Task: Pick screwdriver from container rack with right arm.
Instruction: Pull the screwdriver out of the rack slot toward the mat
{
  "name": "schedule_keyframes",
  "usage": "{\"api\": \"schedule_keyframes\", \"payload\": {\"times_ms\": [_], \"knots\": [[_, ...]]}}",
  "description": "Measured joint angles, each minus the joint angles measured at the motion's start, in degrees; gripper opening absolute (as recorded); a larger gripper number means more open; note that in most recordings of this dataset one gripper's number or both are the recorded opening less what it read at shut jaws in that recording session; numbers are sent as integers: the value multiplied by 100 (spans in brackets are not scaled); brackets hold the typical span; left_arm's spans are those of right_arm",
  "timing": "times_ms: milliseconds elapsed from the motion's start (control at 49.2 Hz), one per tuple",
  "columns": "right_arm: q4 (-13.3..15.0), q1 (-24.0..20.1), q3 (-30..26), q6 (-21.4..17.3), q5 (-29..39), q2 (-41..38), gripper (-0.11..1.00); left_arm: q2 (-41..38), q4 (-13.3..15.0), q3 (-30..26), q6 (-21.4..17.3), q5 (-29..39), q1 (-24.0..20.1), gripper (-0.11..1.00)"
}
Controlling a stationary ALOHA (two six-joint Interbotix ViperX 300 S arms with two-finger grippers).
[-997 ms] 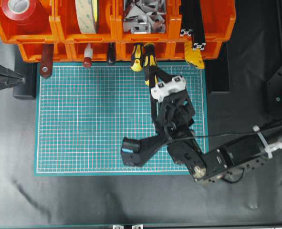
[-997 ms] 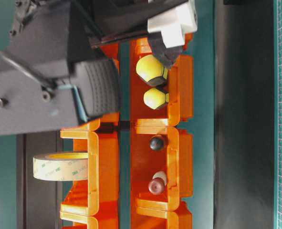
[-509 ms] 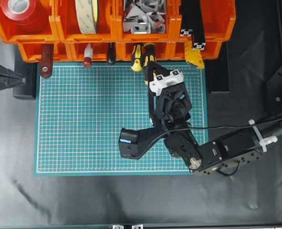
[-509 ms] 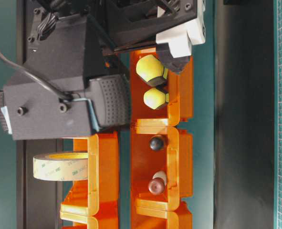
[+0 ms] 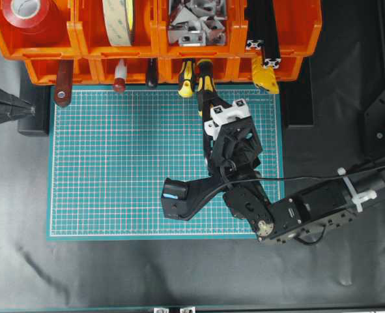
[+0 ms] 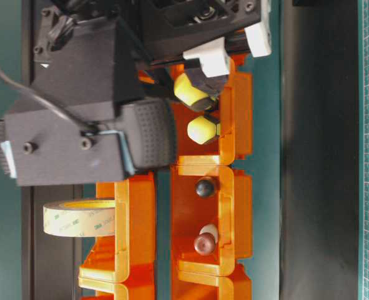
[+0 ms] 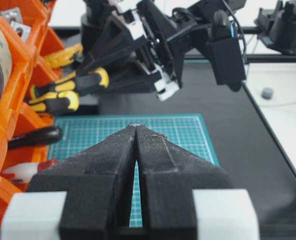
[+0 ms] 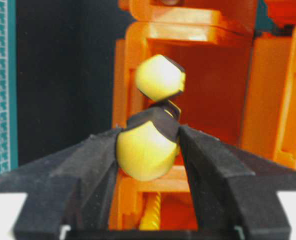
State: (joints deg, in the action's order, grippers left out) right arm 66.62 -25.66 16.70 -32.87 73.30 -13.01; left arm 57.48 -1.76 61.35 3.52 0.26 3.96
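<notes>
The screwdriver's chunky yellow-and-black handle [image 5: 205, 83] sticks out of a lower bin of the orange container rack [image 5: 81, 42]. My right gripper [image 5: 209, 103] reaches in from the mat side. In the right wrist view both black fingers press the sides of that yellow handle end [image 8: 145, 152], so the right gripper [image 8: 146, 146] is shut on it. A second, smaller yellow-and-black handle [image 8: 159, 77] lies free just beyond, in the same bin. The shaft is hidden inside the bin. My left gripper [image 7: 136, 127] is shut and empty, out at the mat's left edge [image 5: 30, 109].
A green cutting mat [image 5: 127, 163] lies in front of the rack. Upper bins hold a red tape roll [image 5: 26, 13], a beige tape roll [image 5: 120, 19], metal brackets [image 5: 192, 23] and black extrusions [image 5: 264, 32]. Dark red-handled tools [image 5: 63, 81] hang from lower bins at left.
The right gripper stayed at the rack and its open jaws closed onto the yellow handle end, tipping it slightly. The left arm stayed still.
</notes>
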Motion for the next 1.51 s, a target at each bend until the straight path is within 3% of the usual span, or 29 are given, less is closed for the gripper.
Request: {"api": "schedule_keyframes", "payload": {"times_ms": [285, 549, 875, 1200, 1505], "knots": [[-176, -97, -141, 44, 571, 0, 37, 0, 0, 9, 0, 9, 0, 0], [-729, -475, -149, 246, 1151, 0, 36, 0, 0, 9, 18, 0, 0, 0], [-1028, -976, -352, 325, 2048, 0, 36, 9, 0, 44, 26, 0, 9, 0], [-1055, -1617, -791, 281, 2936, -26, 36, 9, 0, 44, 26, 9, 9, 0], [-861, -2364, -1327, 272, 3182, -193, 36, 167, 0, 53, 18, 97, 9, 0]]}}
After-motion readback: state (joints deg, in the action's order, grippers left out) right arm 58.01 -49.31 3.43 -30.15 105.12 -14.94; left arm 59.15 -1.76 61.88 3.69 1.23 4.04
